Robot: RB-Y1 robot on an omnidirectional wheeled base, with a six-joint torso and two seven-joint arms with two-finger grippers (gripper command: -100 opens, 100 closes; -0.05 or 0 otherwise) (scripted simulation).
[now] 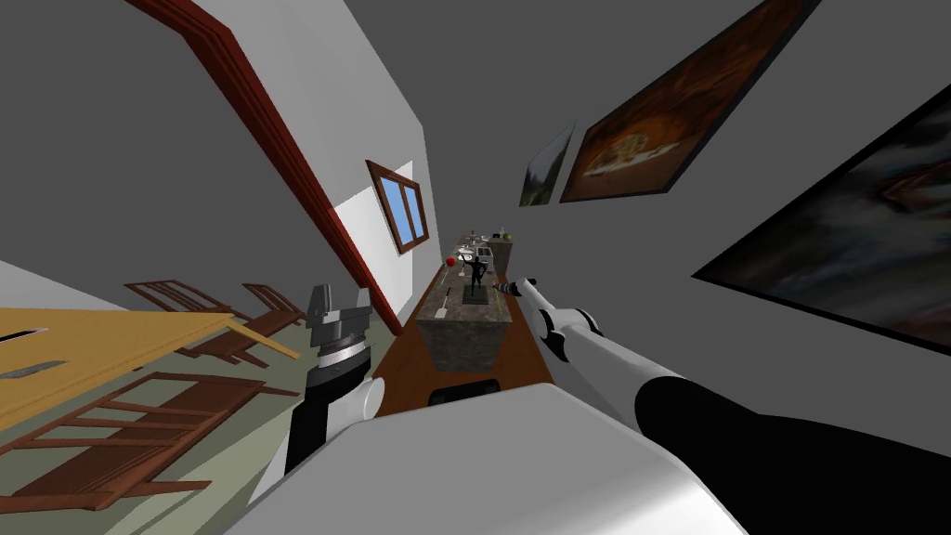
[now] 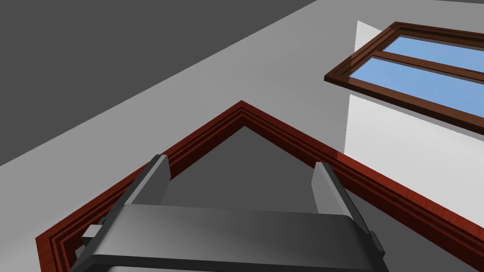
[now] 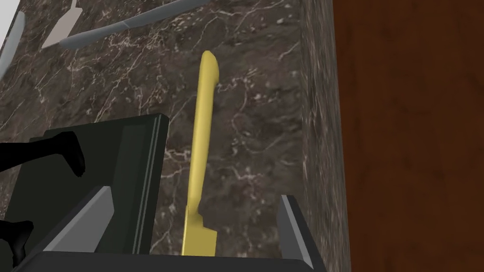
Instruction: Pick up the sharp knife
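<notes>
Right wrist view has the yellow knife [image 3: 201, 141] lying flat on the dark marbled tabletop [image 3: 255, 118]. It sits between the right jaws, its long axis running straight away from them, broader end nearest, rounded end farther out. These jaws stand wide, holding nothing, so they would likely close across its width. A dark slab [image 3: 118, 165] lies just beside the knife, under one finger [image 3: 90, 222]. The left jaws, also wide, are raised well apart from the tabletop, so the right arm is nearer.

R hand [image 3: 196, 194] extended fwd, angled down, open; L hand [image 1: 340, 299] raised, pointing up, open.
</notes>
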